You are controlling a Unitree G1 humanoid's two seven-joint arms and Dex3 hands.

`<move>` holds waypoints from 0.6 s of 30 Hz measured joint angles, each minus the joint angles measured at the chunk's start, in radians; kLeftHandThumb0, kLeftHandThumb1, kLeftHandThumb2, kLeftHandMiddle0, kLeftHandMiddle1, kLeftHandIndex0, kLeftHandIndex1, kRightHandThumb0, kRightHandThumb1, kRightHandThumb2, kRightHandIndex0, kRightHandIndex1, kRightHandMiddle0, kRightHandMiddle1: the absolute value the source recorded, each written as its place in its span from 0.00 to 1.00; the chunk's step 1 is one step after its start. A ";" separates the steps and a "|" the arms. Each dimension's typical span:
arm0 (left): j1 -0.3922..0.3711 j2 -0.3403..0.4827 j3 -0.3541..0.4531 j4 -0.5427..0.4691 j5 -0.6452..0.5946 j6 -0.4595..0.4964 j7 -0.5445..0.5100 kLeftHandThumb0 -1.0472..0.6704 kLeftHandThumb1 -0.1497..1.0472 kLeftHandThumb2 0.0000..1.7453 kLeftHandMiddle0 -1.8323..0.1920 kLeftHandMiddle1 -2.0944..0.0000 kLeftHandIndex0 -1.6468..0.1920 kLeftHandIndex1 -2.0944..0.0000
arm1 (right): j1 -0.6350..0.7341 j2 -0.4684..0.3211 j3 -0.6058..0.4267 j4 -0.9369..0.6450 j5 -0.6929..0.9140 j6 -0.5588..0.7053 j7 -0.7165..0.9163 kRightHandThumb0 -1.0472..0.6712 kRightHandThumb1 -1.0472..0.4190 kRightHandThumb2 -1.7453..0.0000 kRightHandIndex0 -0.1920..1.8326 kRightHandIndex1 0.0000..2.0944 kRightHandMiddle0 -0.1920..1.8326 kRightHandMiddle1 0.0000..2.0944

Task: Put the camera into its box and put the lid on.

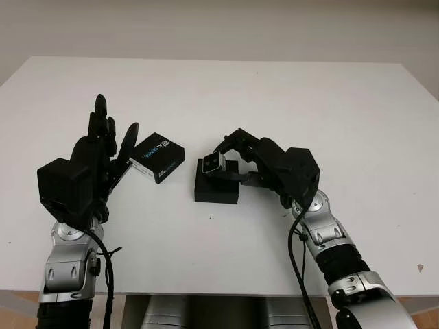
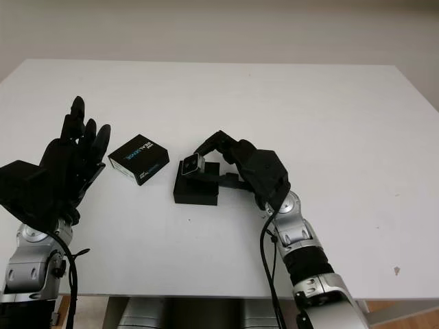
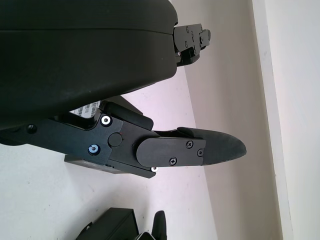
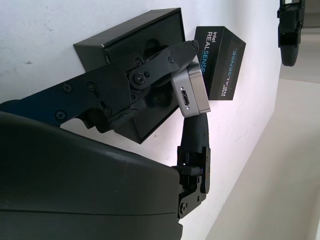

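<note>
Nearest me, my left hand (image 1: 96, 161) is raised above the bench (image 1: 288, 96) at its left side, holding nothing, open, with its fingers (image 1: 101, 110) pointing up and away from me. On the other side, my right hand (image 1: 264, 164) reaches in from the lower right toward the middle of the bench, and its fingers (image 4: 150, 70) are closed on the camera (image 1: 212, 162), a small silver block pinched from both sides. I see the camera held just over the far-left corner of the open black box (image 1: 217, 185), which sits flat on the bench with its opening up. The camera's long axis lies roughly level, running left to right across my view, and its dark front face looks up toward me; in the right wrist view a narrow side with a port slot faces that lens. A little farther back and to the left, just beside my left hand, the lid (image 1: 159, 157) lies on the bench, turned at an angle to the box, its printed white and blue lettering showing.
</note>
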 measured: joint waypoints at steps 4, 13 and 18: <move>0.003 0.000 0.000 -0.011 -0.003 0.006 0.000 0.18 1.00 0.22 0.96 0.97 0.97 0.97 | 0.018 -0.004 0.003 -0.013 -0.009 0.003 0.001 0.35 0.08 0.97 0.19 0.03 0.27 0.80; 0.009 0.000 0.001 -0.018 -0.013 0.012 0.001 0.19 1.00 0.22 0.96 0.97 0.97 0.97 | 0.028 -0.014 0.029 -0.015 -0.031 -0.008 0.002 0.34 0.08 0.97 0.19 0.03 0.27 0.81; 0.012 0.000 0.001 -0.023 -0.016 0.012 0.000 0.19 1.00 0.22 0.96 0.97 0.97 0.97 | 0.033 -0.021 0.039 -0.015 -0.048 -0.022 0.009 0.34 0.08 0.97 0.19 0.03 0.28 0.81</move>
